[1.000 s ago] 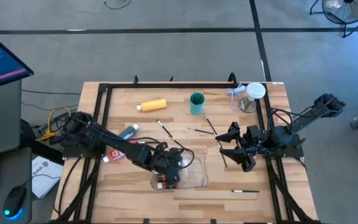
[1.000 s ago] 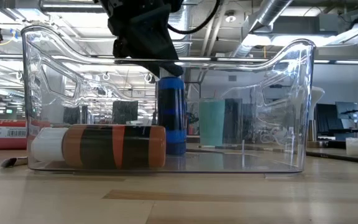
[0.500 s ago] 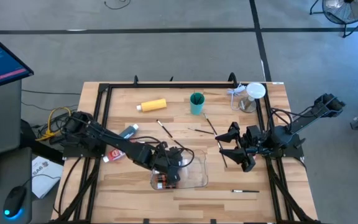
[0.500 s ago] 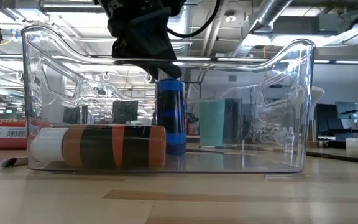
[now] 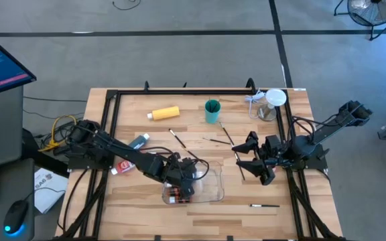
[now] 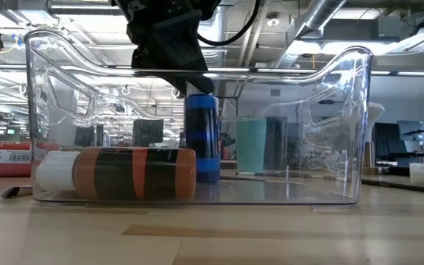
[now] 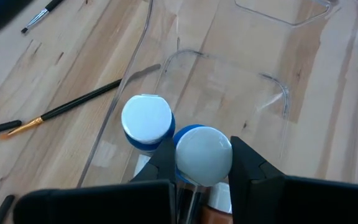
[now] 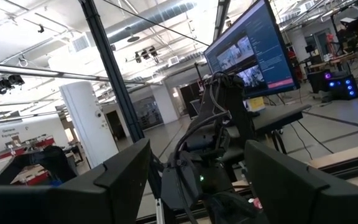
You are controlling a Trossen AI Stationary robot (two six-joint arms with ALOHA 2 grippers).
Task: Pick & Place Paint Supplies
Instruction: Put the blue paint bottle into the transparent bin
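A wooden table on grey flooring carries a clear tray near its front edge. The left gripper is lowered into the tray, closed on an upright blue paint bottle. The right gripper is held open near the right edge.

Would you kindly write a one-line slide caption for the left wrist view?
Left gripper shut on a blue paint bottle, held upright inside the clear tray beside another blue bottle.

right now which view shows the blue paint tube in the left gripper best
The low view: the blue paint tube stands upright inside the clear tray, pinched by the left gripper. The left wrist view shows only its cap; the high view hides it.
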